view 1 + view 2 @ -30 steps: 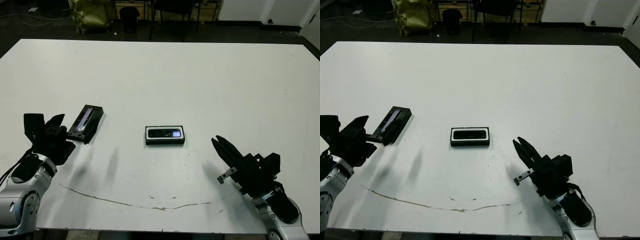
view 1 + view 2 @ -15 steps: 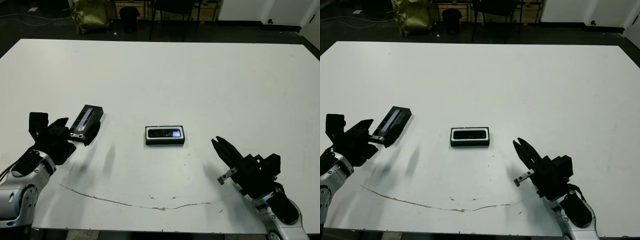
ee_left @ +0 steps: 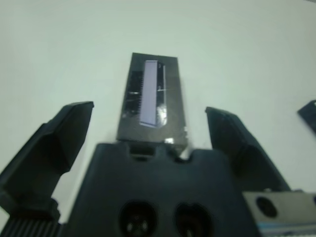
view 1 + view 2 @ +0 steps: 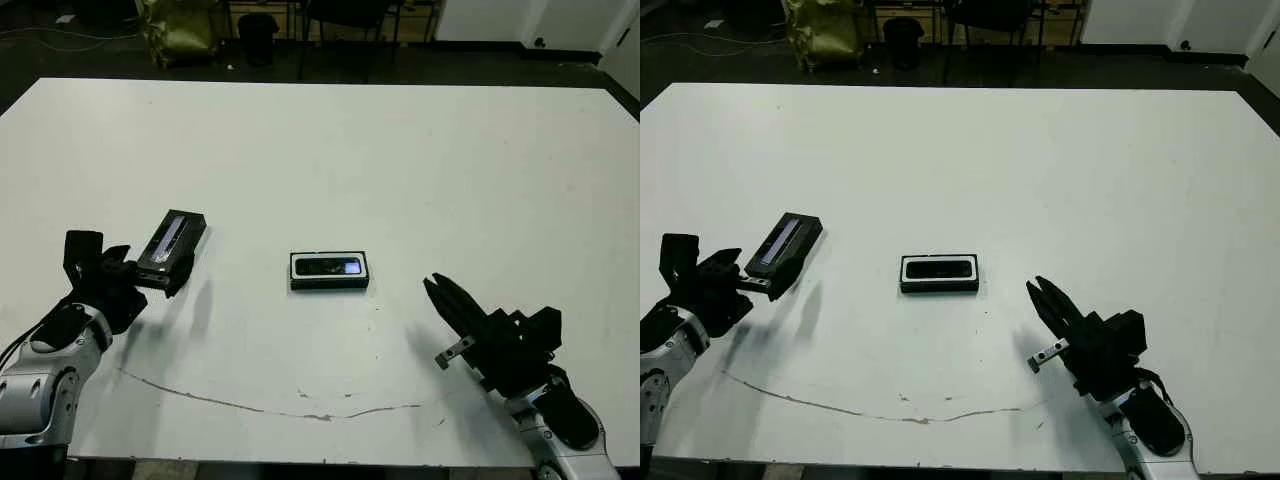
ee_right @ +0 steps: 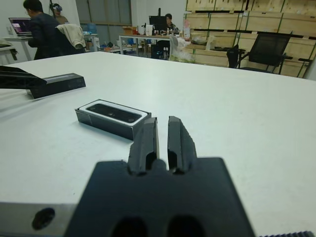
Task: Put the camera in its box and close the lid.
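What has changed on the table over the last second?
The left gripper has moved in toward the near end of the lid, fingers open on either side of it, not yet closed on it. The lid, the box with the camera inside, and the shut right gripper have stayed put.

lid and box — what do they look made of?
Flat black lid with silvery strip: looks like matte card or plastic; the strip shines like foil. Shallow white-lined black box: probably rigid card, with crisp edges and a dull black outside. Neither is certain.
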You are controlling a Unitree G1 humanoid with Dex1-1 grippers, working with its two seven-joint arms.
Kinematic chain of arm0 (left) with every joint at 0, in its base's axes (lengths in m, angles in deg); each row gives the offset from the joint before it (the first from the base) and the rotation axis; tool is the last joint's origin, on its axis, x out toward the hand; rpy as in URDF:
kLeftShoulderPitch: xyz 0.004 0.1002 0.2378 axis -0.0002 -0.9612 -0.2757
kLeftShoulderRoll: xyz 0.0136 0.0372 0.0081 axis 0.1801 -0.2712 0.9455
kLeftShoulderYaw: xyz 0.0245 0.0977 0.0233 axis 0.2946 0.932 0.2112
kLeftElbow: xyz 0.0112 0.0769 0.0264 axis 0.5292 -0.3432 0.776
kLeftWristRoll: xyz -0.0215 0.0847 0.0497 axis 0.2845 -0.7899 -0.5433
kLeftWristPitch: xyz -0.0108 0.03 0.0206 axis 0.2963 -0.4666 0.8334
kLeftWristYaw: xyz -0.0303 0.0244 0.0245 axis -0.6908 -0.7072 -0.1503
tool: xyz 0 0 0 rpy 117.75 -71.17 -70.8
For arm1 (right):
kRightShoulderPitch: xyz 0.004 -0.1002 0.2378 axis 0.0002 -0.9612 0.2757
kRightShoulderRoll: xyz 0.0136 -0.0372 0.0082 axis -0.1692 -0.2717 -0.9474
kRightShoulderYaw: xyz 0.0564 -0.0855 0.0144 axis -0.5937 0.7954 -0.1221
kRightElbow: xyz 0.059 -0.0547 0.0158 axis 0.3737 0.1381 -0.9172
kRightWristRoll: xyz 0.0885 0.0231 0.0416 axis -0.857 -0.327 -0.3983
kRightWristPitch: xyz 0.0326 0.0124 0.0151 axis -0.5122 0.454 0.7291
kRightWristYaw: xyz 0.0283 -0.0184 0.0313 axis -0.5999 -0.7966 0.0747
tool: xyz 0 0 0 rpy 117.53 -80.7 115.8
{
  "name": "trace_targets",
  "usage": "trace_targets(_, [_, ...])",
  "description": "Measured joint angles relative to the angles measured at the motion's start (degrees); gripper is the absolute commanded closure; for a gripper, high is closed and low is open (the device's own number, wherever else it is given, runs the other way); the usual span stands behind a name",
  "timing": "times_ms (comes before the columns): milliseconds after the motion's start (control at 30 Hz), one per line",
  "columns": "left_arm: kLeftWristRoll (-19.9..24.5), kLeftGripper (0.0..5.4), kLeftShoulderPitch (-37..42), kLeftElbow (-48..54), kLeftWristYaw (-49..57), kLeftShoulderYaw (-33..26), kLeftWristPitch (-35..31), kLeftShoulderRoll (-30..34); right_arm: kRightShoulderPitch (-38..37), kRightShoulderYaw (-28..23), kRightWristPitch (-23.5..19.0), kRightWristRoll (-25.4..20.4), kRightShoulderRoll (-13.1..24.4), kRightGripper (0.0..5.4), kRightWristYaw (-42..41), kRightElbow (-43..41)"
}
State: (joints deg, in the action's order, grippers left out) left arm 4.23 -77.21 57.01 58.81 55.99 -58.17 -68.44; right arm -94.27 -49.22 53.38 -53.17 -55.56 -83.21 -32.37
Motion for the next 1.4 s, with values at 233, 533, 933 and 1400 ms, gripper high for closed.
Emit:
trace_targets(233, [-1.59,0.01,0.6,-1.72,0.65,0.73,-0.21,-0.04,-0.09,-0.35,-0.1,-0.07,0.01,5.4,0.08,-0.25])
trace_targets(533, [-0.59,0.01,1.5,-6.0,-1.32,-0.23,1.66,-0.81,-0.15,-0.54,-0.11,-0.54,0.01,5.4,0.16,-0.79])
trace_targets(933, [0.45,0.01,4.01,-12.07,-5.31,-0.93,4.53,-0.89,-0.61,-0.59,-3.13,-0.76,0.1,5.4,1.26,-2.77])
trace_targets(1400, [-2.76,0.01,4.88,-15.11,-7.6,0.91,6.95,1.28,-0.69,-0.77,-3.49,-0.78,0.15,5.4,0.95,-2.95])
